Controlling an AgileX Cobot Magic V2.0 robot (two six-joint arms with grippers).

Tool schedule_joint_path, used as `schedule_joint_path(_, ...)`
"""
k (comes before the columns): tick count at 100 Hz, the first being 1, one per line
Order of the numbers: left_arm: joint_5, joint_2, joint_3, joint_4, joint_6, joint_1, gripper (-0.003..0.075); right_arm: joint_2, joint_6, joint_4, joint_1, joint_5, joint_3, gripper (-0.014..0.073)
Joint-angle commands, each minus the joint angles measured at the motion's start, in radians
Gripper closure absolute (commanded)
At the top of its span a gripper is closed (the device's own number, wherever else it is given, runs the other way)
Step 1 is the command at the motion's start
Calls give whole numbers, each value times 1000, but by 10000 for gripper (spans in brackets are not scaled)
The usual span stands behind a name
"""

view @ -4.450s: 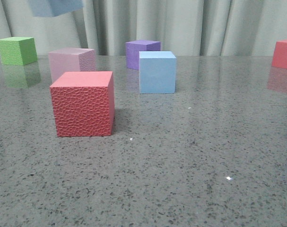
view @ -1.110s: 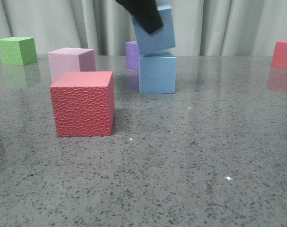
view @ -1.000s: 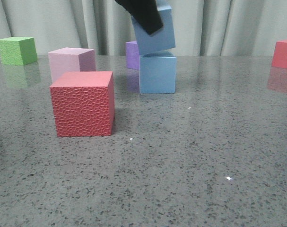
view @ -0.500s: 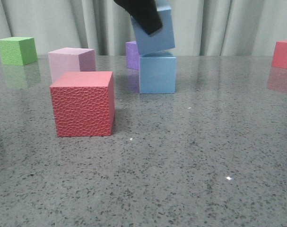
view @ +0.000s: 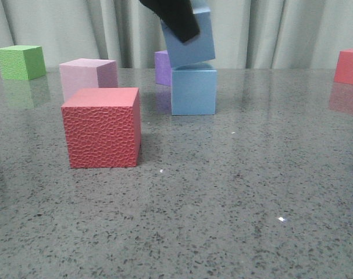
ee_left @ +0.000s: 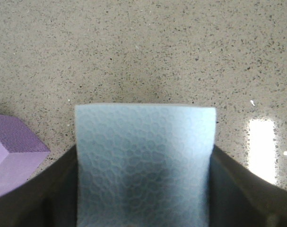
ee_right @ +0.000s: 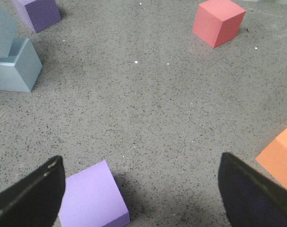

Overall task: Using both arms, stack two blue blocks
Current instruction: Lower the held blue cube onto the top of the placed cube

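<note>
One pale blue block point(view: 193, 92) stands on the table, mid-back. The second blue block point(view: 193, 40) sits tilted right on top of it, its lower edge seemingly touching the lower one's top. My left gripper point(ee_left: 144, 189) is shut on this upper block point(ee_left: 144, 156), and a black finger point(view: 175, 17) covers its upper left corner in the front view. The right wrist view shows both blue blocks point(ee_right: 13, 66) far off. My right gripper point(ee_right: 141, 161) is open over the table, holding nothing, out of the front view.
A red cube point(view: 102, 128) stands in front left, with a pink cube point(view: 86, 75) and a green cube point(view: 20, 61) behind it. A dark purple cube point(view: 162, 65) stands behind the stack. By the right gripper lie a light purple cube point(ee_right: 93, 196), an orange cube point(ee_right: 280, 153) and a red cube point(ee_right: 218, 21).
Since 4.5 s ago the held blue block has come from the upper left to sit over the other blue block. In the last second it has barely moved.
</note>
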Motion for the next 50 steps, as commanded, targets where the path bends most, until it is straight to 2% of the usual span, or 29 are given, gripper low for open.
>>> schedule_joint_path(1, -29, -45, -33, -42, 2, -7, 419, 2, -6, -16, -7, -72, -24, -52)
schedule_joint_path(50, -27, -44, -33, -48, 13, -7, 413, 2, -6, -16, -7, -73, -24, -52)
